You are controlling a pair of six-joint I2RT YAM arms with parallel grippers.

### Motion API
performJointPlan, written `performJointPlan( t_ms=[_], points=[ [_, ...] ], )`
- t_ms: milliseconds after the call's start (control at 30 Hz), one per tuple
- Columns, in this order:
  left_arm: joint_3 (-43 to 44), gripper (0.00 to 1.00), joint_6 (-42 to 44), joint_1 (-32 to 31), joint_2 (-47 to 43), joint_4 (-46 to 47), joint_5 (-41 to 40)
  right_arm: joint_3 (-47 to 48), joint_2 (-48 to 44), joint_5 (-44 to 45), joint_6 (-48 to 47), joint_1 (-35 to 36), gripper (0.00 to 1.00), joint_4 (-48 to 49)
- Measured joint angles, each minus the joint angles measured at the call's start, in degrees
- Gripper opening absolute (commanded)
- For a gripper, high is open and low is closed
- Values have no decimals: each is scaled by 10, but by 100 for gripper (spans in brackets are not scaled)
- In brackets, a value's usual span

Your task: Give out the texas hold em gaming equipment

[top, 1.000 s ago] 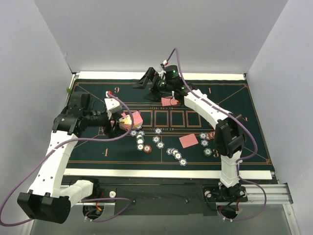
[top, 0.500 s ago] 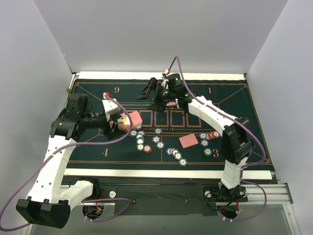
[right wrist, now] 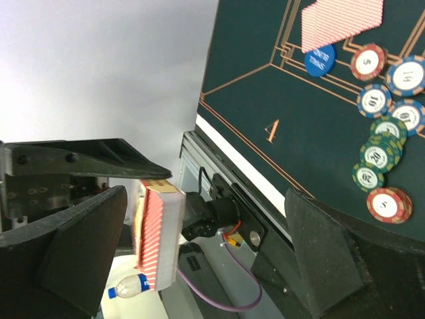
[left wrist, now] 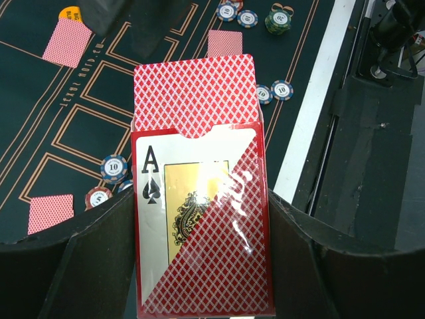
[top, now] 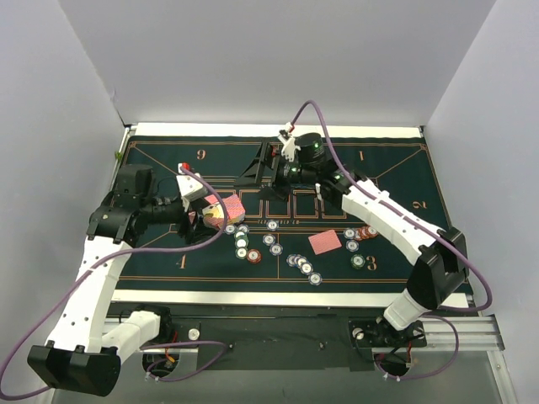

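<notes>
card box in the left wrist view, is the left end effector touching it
Touching. The left wrist view shows the card box wedged between the fingers of the left end effector, both pressed against its long sides.

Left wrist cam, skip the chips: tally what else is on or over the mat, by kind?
Loose face-down cards: 3
Card box: 1
Orange disc: 1
Total: 5
</notes>
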Motion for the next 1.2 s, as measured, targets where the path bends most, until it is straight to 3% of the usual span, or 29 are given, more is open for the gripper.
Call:
performJointPlan(
  t_ms=[333, 567, 1033, 1200],
  points=[
    [0, 42, 0, -2, 7, 5, -8, -33, 0, -23, 0, 7, 100, -2],
    [-9, 44, -36, -4, 7, 61, -29, -29, 0, -38, 2, -18, 100, -30],
    [-5, 44, -39, -1, 29, 112, -29, 174, 102, -1, -6, -26, 100, -153],
    [-5, 43, -45, -5, 28, 130, -12, 179, 112, 30, -10, -12, 100, -198]
  ],
)
